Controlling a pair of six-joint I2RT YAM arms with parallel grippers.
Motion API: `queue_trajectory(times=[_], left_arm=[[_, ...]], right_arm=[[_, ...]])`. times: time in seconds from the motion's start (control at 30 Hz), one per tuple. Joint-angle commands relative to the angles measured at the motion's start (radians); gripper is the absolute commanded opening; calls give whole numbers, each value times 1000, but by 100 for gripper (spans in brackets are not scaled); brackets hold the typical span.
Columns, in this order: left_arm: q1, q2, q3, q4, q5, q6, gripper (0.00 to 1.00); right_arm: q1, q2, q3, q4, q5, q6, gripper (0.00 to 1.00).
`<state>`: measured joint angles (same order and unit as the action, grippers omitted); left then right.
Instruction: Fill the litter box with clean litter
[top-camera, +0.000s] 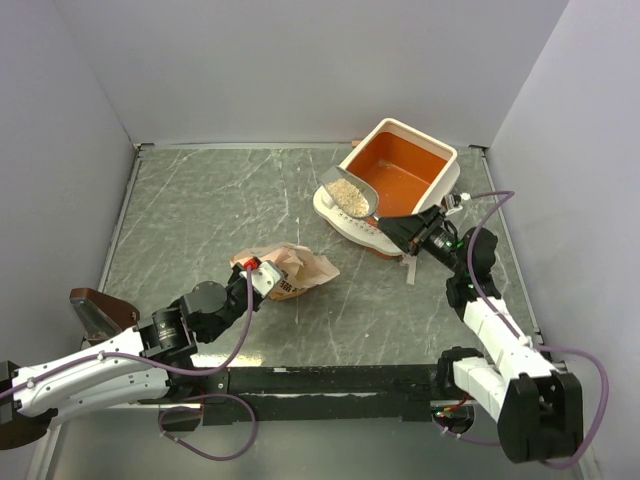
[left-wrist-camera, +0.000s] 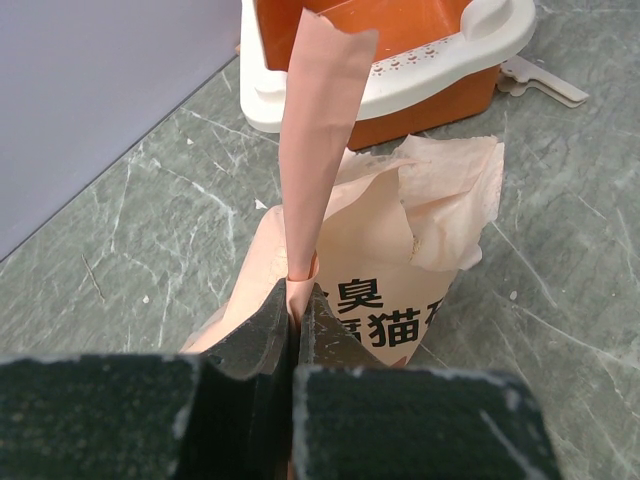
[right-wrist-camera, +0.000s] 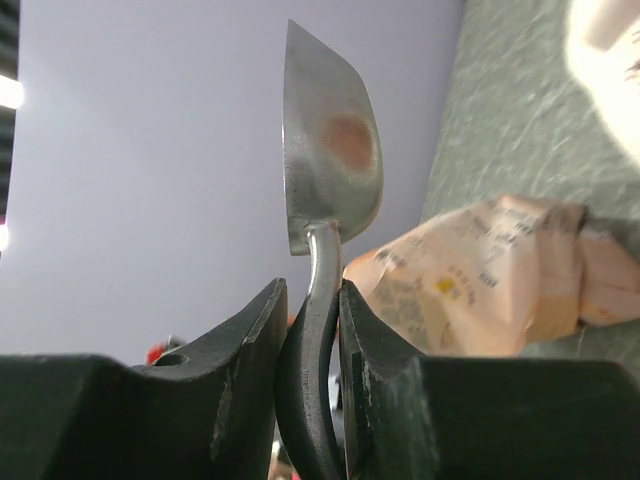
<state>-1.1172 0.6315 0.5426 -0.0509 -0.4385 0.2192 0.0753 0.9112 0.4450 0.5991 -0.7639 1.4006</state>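
Litter box (top-camera: 405, 178): large rectangular plastic tray, orange inside, cream-white rim, standing at the upper right of the overhead view on the grey-green marbled table (top-camera: 190, 200). I can make out no granules on its orange floor.

Item, same view: small grey metal scoop (top-camera: 352, 196), heaped with clean litter (top-camera: 344, 191), pale beige granules. It is poised at the tray's lower-left corner, over the cream rim rather than the orange interior. The right gripper (top-camera: 398, 228) has it by the handle. At centre frame lies the crumpled pink-orange printed paper bag (top-camera: 300, 268), with the left gripper (top-camera: 262, 276) at its left end.

Item, left wrist view: jaws pressed together on a tall strip of the bag's torn mouth, holding it upright. Black printed characters show below, and the tray runs across the top of the frame.

Item, right wrist view: jaws clamped on the scoop's curved handle. Only the bowl's underside shows, so I cannot see the load here. The bag is at right, blurred.

Step in hand, as I judge it: carrying a loaded scoop to the tray. The next move calls for shifting the bowl up and right past the rim, then rolling the wrist slowly so the granules drop inside.
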Motion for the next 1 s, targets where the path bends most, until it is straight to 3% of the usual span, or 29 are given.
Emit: queue_trajectory(times=[0.0,0.17,0.3,0.33,0.43,0.7,0.97], left_arm=[[-13,-29,26,83,20,-15,1],[-15,-29,28,80,17,-14,1],[-13,-29,33,72,7,-14,1],[-13,-30,34,71,3,-11,1],[-13,-33,36,66,3,-9,1],[-13,-42,45,57,-2,-14,1],[-13,-61,53,54,-6,-15,1]], right_arm=[[-17,52,113,41,144,-43,0],[-42,78,257,-230,253,-234,0],[-45,110,443,-595,424,-475,0],[-45,124,516,-752,455,-556,0],[-43,170,624,-934,578,-685,0],[-39,348,806,-1162,689,-896,0],[38,631,1164,-1427,739,-1100,0]])
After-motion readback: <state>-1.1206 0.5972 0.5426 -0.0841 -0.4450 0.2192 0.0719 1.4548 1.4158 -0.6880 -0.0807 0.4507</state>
